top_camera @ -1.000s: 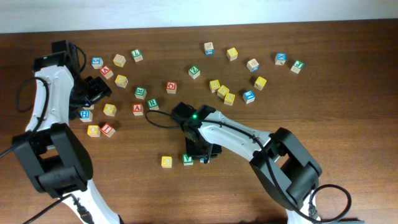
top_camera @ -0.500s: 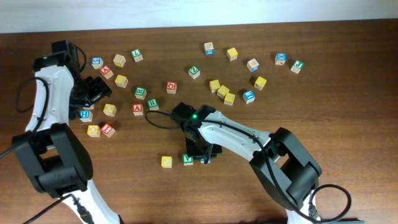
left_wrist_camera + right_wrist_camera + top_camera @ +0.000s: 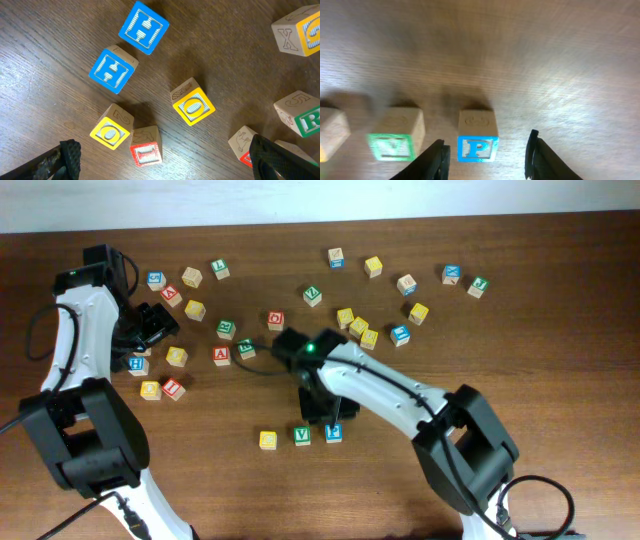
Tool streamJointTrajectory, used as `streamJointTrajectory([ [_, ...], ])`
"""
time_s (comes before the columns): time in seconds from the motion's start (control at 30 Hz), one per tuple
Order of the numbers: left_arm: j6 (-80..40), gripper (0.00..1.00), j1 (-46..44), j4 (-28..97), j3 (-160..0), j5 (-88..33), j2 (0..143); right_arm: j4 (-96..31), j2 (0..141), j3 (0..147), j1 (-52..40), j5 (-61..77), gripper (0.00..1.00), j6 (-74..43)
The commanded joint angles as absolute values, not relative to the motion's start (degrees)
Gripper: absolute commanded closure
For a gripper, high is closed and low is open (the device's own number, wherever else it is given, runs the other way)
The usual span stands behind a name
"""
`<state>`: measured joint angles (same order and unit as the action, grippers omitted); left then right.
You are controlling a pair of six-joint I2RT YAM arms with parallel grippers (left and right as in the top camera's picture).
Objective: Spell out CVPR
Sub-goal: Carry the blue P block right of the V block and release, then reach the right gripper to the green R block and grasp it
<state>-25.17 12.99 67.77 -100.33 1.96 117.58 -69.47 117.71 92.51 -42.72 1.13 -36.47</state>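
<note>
Green-lettered on pale wood, the R block (image 3: 305, 117) is lying at the right edge of the left wrist view, partly cut off by the frame. It is sitting below an X block (image 3: 292, 30) and just beside a red block (image 3: 242, 147). In the overhead view it is probably the green block (image 3: 225, 329) in the left scatter, though the letter is too small to read there.

The row is forming near the front of the table (image 3: 560, 380): a yellow block (image 3: 268, 440), then the V block (image 3: 302, 436), then the P block (image 3: 333, 433), near one another. The spot just right of P is waiting for R.

The right claw (image 3: 487, 150) is hanging partly open above P, gripping nothing. From that claw R is lying well apart, towards the back and to the robot's left, with the right arm's own body crossing the line between them.

The left claw (image 3: 165, 155) is gaping wide and also empty, and it is sitting much nearer to R, which is lying off to its right. Being a cube, R is offering no long side to line up with.

The yellow block's letter is not showing clearly: the right wrist view, itself blurred, is catching only its corner.
</note>
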Motion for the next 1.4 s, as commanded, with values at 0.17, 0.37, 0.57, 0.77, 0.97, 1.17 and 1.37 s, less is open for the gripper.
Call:
streamJointTrajectory([
  [0.17,-25.9,0.01,13.3,67.8,-100.2,2.4,118.1,-66.5,117.9,109.4,-37.5,-0.5,0.14,-25.3],
  [0.37,-25.9,0.01,13.3,67.8,-100.2,2.4,118.1,-55.1,118.6,109.4,-37.8,-0.3,0.11,-25.3],
  [0.57,-25.9,0.01,13.3,67.8,-100.2,2.4,118.1,-44.5,124.4,109.3,-39.6,0.8,0.18,-24.3],
  [0.77,-25.9,0.01,13.3,67.8,-100.2,2.4,118.1,-33.4,131.0,109.3,-43.7,-0.1,0.18,-21.2],
  [0.97,-25.9,0.01,13.5,67.8,-100.2,2.4,118.1,-29.7,132.0,109.3,-46.1,-4.8,0.21,-21.2],
  [1.17,-25.9,0.01,13.5,67.8,-100.2,2.4,118.1,-28.8,135.2,109.3,-46.5,-5.3,0.36,-21.2],
  [1.37,-25.9,0.01,13.9,68.0,-100.2,2.4,118.1,-26.8,136.5,109.3,-47.0,-4.8,0.41,-21.3],
])
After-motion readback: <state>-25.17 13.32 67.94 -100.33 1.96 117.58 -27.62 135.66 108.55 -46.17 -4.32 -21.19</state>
